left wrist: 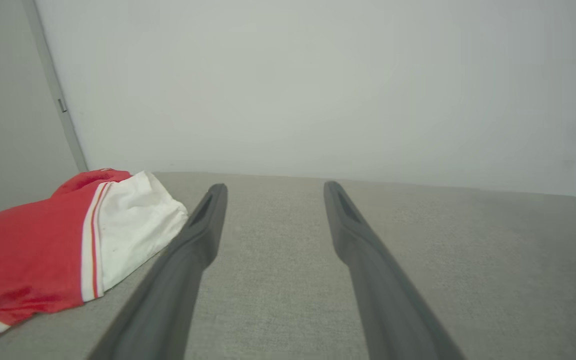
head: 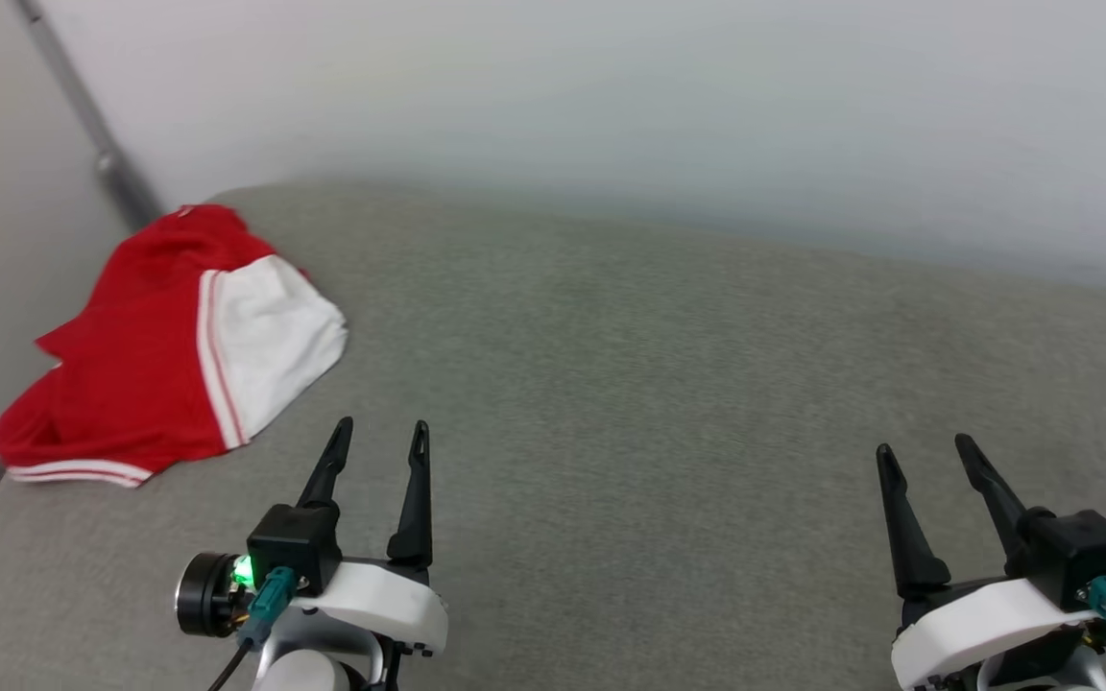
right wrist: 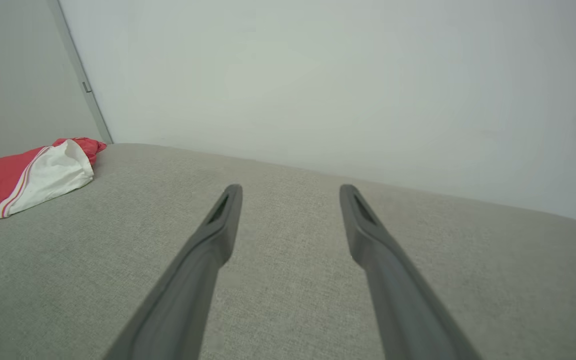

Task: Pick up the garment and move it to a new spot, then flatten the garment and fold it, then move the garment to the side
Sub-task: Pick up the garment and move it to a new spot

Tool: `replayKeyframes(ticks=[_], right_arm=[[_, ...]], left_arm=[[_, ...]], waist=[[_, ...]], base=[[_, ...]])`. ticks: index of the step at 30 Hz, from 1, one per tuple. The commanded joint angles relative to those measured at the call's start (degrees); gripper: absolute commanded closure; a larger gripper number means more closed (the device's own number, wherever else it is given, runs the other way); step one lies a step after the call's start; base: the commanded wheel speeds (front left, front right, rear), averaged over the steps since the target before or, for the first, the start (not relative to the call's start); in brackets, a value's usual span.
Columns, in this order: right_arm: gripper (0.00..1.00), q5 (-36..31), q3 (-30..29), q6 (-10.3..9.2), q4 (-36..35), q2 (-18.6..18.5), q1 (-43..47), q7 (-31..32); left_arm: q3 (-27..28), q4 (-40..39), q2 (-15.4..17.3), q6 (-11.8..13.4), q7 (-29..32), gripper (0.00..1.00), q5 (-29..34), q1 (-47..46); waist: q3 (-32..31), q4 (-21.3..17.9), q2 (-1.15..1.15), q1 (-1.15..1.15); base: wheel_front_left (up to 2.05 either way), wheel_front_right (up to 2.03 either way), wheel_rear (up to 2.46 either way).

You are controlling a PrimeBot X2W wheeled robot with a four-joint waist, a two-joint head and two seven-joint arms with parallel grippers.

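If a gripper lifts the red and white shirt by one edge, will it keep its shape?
Probably not: the garment lies crumpled in soft folds, so it should hang limp. It looks thin, likely light. Pushed, it may bunch on the textured grey surface.

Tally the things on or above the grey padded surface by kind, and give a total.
Garments: 1, the garment, red with a white sleeve, lying crumpled at the far left.
Grippers: 2, the left gripper and the right gripper, both open and empty.
Total: 3
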Motion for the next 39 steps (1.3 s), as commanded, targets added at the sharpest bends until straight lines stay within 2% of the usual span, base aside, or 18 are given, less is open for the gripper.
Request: replayKeyframes(ticks=[1, 11, 17, 26, 32, 37, 39], right_arm=[[0.0, -0.42, 0.34, -0.02, -0.2, 0.13, 0.6, 0.01], [0.0, -0.31, 2.25, -0.03, -0.84, 0.11, -0.93, -0.08], [0.0, -0.45, 3.17, -0.03, -1.16, 0.1, -1.35, 0.31], [0.0, -1.44, 4.65, -0.03, -0.86, 0.09, -3.63, 0.87], [0.0, -1.76, 3.98, -0.03, -1.97, 0.09, -3.74, 1.29], [0.0, -2.35, 5.0, -0.04, -5.35, -0.88, -6.23, 2.5], [0.0, -2.02, 5.88, -0.03, -6.54, -1.82, -7.54, 3.24]], left_arm=[[0.41, 0.09, -0.07, 0.06, -0.16, 0.0, -0.18, 0.04], [2.69, -0.69, -0.11, 0.35, -0.16, 0.0, 0.3, 0.36], [3.96, -1.89, -0.13, 0.88, -0.16, 0.0, -0.48, 1.15], [5.95, -4.19, -0.1, 1.56, -0.16, 0.0, -1.18, 2.05], [6.29, -2.65, -0.1, 0.86, -0.16, 0.0, -1.65, -1.17], [7.63, -0.62, -0.06, -0.05, -0.15, 0.0, -2.89, -8.31], [8.49, 0.71, 1.2, -0.07, -0.16, 0.0, -2.6, -12.8]], waist=[[0.17, 3.79, 0.0, 0.0], [0.96, 14.84, 0.0, 0.0], [1.29, 19.51, 0.0, 0.0], [2.74, 20.25, 0.0, 0.0], [4.09, 20.16, 0.0, 0.0], [9.81, 16.44, 0.0, 0.0], [13.01, 14.33, 0.0, 0.0]], base=[[0.0, 0.0, 0.0], [0.0, 0.0, 0.0], [0.0, 0.0, 0.0], [0.0, 0.0, 0.0], [0.0, 0.0, 0.0], [0.0, 0.0, 0.0], [0.0, 0.0, 0.0]])
